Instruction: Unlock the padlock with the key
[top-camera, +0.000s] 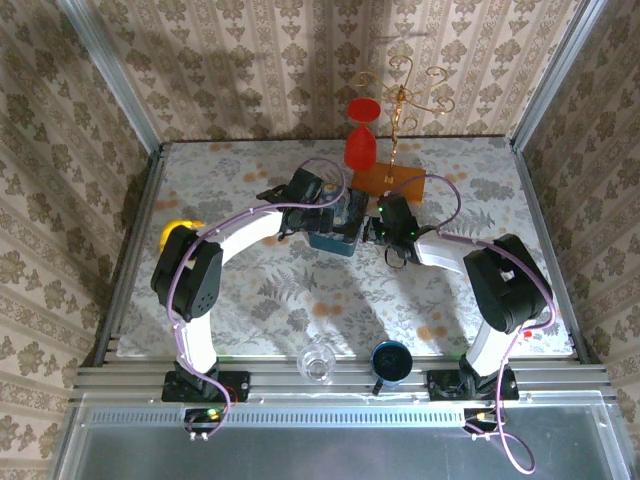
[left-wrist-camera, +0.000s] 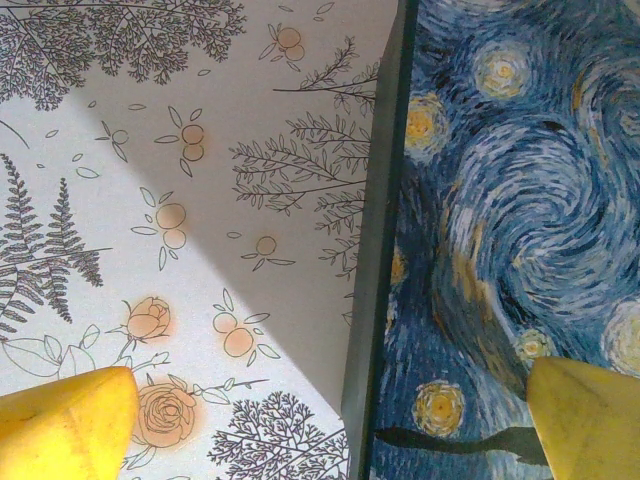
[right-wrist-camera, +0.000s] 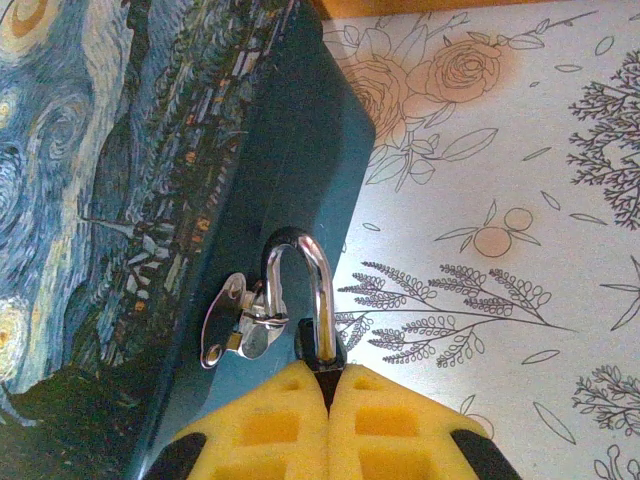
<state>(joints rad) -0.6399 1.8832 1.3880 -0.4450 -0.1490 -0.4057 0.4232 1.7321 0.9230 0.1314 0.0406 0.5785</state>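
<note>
Right end effector (right-wrist-camera: 328, 378) sits at the bottom centre of its wrist view, yellow pads pressed together on the small dark body of the padlock (right-wrist-camera: 320, 300). That pinch, I judge, is meant to steady the tiny lock so it cannot swing while it is worked. From between the pads the silvery shackle arcs upward and threads the hasp (right-wrist-camera: 238, 322) on the dark side wall of the blue swirl-painted tin (right-wrist-camera: 110, 150), so the lock hangs against the tin's flank, close over the flowered bench (right-wrist-camera: 520, 160). The keyhole end is buried between the pads, and I cannot tell whether the key is in it. Left end effector (left-wrist-camera: 325, 430) stands spread wide and grips nothing — one pad at the lower left over bare bench, the other at the lower right over the painted lid, straddling the tin's edge. That looks like a brace to stop the tin sliding. In the overhead view both arms meet at the tin, just above the frame's centre.
</note>
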